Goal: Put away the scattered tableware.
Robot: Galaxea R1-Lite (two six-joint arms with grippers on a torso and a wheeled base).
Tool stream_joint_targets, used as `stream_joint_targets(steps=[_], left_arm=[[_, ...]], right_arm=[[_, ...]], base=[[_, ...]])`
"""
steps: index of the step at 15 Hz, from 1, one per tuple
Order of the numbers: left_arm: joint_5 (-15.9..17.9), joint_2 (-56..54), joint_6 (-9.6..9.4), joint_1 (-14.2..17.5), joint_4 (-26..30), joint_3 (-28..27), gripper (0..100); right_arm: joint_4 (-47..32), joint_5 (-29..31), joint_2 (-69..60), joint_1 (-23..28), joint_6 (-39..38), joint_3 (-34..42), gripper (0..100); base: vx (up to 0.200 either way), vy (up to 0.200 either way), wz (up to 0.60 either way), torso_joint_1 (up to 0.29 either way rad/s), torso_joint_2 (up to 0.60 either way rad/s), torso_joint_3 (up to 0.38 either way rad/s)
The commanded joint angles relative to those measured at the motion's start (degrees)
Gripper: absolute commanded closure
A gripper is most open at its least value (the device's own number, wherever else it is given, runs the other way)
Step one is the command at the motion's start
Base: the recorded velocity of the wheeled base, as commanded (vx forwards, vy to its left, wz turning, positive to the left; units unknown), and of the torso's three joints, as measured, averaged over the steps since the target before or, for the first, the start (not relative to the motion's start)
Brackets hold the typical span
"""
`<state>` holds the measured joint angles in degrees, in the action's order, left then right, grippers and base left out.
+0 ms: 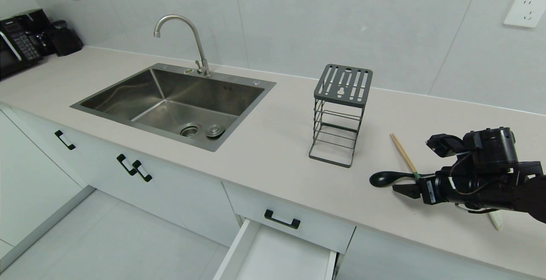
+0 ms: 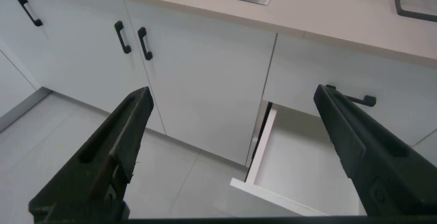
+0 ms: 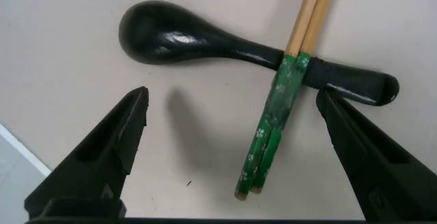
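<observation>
Lying bowl toward sink, spoon under crossing chopsticks; right end effector spread.

Sink set in counter at left, faucet behind it. Appliance at counter's far-left back. Rack stands on counter, right of sink. Spoon lies right-front of rack; chopsticks lie across its handle, on top. Right gripper over spoon handle. Open drawer below counter, betw. sink & rack.
</observation>
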<state>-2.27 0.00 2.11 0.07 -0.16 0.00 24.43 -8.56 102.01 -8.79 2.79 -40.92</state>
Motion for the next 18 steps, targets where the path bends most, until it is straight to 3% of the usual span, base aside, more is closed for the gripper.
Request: stream_joint_targets(steps=[1, 6, 10, 15, 18], left_arm=[[0.0, 0.0, 0.09, 0.0, 0.0, 0.0, 0], [0.0, 0.0, 0.09, 0.0, 0.0, 0.0, 0], [0.0, 0.0, 0.00, 0.0, 0.0, 0.0, 0], [0.0, 0.0, 0.00, 0.0, 0.0, 0.0, 0], [0.0, 0.0, 0.00, 0.0, 0.0, 0.0, 0]], right_arm=[[0.0, 0.2, 0.9, 0.5, 0.0, -0.3, 100], [0.1, 1.6, 0.8, 4.1, 0.1, -0.1, 100], [2.6, 1.8, -1.5, 4.1, 0.1, 0.8, 100], [8.1, 1.6, -10.8, 1.2, 0.5, 7.4, 100], [8.6, 1.6, -17.1, -3.1, 0.5, 8.4, 100]], base=[[0.000, 0.000, 0.00, 0.000, 0.00, 0.000], [0.000, 0.000, 0.00, 0.000, 0.00, 0.000], [0.000, 0.000, 0.00, 0.000, 0.00, 0.000], [0.000, 0.000, 0.00, 0.000, 0.00, 0.000], [0.000, 0.000, 0.00, 0.000, 0.00, 0.000]])
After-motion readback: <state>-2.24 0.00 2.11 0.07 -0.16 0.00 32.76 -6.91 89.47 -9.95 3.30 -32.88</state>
